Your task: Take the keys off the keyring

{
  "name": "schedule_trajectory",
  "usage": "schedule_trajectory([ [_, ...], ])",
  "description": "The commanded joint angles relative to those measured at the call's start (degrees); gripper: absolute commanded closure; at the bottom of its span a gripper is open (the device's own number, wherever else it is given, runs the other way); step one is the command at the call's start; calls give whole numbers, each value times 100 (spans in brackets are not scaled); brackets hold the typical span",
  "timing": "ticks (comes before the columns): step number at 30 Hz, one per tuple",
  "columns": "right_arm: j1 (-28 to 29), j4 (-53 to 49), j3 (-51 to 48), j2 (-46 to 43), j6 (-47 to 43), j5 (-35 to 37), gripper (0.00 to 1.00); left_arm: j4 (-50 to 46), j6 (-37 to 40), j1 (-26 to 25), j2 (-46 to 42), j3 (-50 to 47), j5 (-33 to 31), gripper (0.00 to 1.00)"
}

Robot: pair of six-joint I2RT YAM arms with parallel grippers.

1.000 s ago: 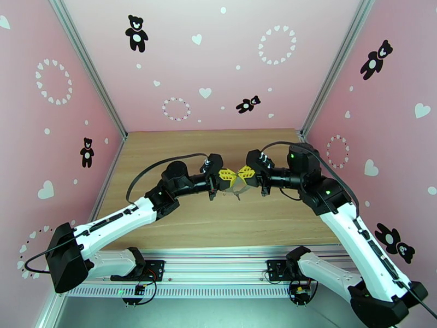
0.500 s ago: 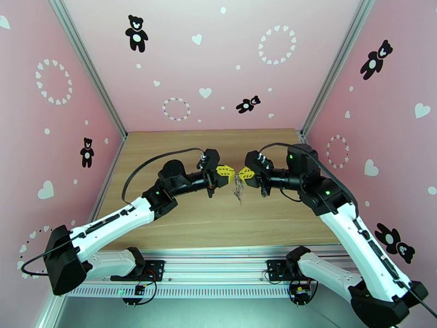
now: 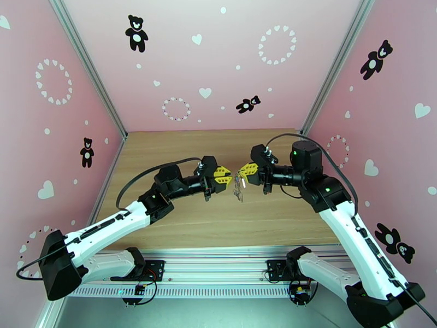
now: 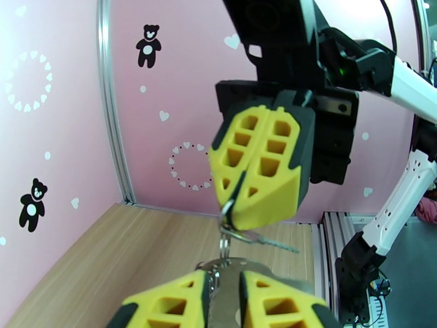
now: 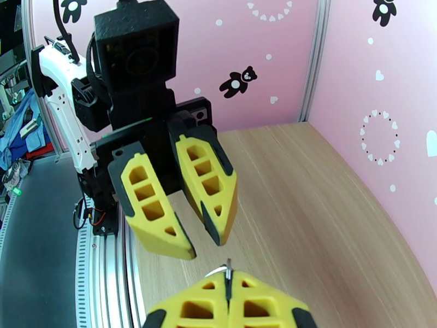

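Above the table (image 3: 218,225), right end effector (image 4: 232,208) pinches keyring (image 4: 232,234); left end effector (image 5: 203,244) parted.

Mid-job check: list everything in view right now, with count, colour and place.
keyring: one, silvery, held up in mid-air at the centre.
key: one clear, grey, dangling from the keyring; a second I cannot make out.
table: one, light wood, beneath everything.
walls: three, pink with black bear and white heart decals, around the table.
left gripper: one, yellow fingers, jaws apart, facing the keyring.
right gripper: one, yellow fingers, shut on the keyring.
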Motion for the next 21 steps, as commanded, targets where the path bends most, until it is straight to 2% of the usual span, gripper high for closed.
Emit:
schedule_trajectory([
  [1, -27, 404, -71, -27, 184, -249, 100, 130, 214, -52, 115, -38, 276, 75],
  [7, -27, 582, -168, -56, 285, -298, 100, 298, 360, -219, 261, -67, 83, 74],
  [14, -31, 598, -208, -80, 299, -307, 100, 615, 308, -242, 333, -170, -266, 80],
  [21, -35, 631, -217, -96, 326, -350, 100, 860, 185, -242, 386, -204, -433, 81],
])
